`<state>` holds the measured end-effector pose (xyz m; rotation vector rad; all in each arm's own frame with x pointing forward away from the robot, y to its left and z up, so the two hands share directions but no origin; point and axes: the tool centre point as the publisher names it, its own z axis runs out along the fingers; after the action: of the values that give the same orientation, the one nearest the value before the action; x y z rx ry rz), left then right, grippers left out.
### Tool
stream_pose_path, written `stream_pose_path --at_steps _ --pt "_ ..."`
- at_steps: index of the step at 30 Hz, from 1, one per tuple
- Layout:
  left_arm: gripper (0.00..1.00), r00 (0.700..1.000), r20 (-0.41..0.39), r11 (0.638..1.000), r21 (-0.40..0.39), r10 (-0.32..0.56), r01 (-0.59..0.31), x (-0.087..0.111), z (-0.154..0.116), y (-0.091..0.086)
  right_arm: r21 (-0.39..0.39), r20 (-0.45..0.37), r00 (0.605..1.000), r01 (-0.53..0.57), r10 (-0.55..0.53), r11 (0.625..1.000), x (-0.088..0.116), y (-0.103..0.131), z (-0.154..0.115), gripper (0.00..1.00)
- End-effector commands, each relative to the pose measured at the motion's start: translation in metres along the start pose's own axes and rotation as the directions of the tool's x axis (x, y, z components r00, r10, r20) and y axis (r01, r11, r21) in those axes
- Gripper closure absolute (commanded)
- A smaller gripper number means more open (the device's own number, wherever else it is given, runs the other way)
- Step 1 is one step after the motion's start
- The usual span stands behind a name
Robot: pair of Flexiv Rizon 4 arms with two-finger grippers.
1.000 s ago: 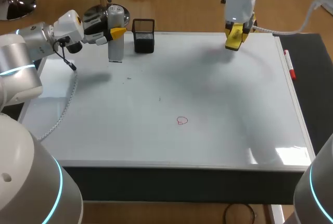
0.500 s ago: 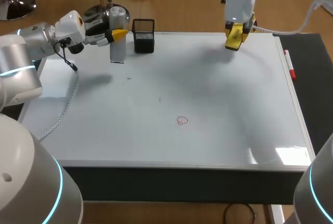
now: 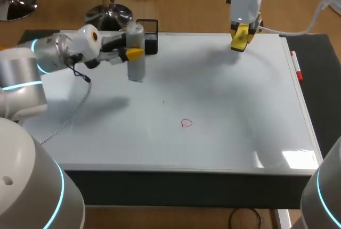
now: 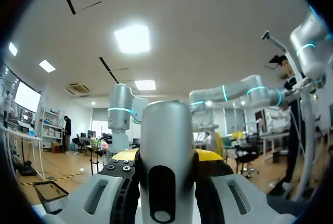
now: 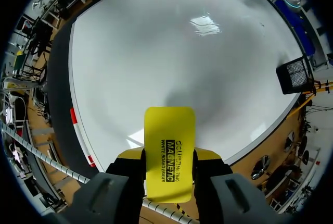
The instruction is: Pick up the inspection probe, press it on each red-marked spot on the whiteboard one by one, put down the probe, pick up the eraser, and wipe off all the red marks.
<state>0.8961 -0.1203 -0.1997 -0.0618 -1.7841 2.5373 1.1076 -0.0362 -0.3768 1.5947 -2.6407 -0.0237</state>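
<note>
Our tabletop [image 3: 321,74], with the whiteboard [image 3: 224,90] flat across it
We see one small red mark [image 3: 186,123] near the board's middle, a black mesh holder [image 3: 152,42] at its far edge, and a red marker [image 3: 296,66] just beside its right edge.

Probe [image 3: 136,53]: silver-grey, dark oval slot. Eraser [image 5: 169,153]: bright yellow, black print. Whiteboard [image 3: 224,96]: glossy white, grey frame. Mark [image 3: 186,123]: red outline. Mesh basket [image 3: 152,40]: black. Marker [image 3: 296,65], right edge: white and red.
</note>
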Motion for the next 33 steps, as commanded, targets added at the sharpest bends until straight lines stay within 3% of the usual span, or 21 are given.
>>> stream_pose_path --at_steps 1,12,26,33 --pt "1.0 1.0 -0.012 0.999 0.025 -0.02 0.02 0.027 0.017 0.011 0.002 -0.003 1.0 0.002 -0.002 1.0 0.001 0.0 -0.001 1.0" --pt "1.0 0.983 -0.156 0.99 0.084 -0.096 0.11 0.081 0.072 0.036 0.002 -0.003 1.0 0.002 -0.002 1.0 0.001 0.0 -0.001 1.0" --pt "1.0 0.967 -0.221 0.982 0.11 -0.126 0.153 0.103 0.105 0.073 0.002 -0.003 1.0 0.002 -0.002 1.0 0.001 0.0 -0.001 1.0" --pt "1.0 0.965 -0.235 0.991 0.04 -0.118 0.131 0.111 0.116 0.089 0.002 -0.003 1.0 0.002 -0.002 1.0 0.001 0.0 -0.001 1.0"
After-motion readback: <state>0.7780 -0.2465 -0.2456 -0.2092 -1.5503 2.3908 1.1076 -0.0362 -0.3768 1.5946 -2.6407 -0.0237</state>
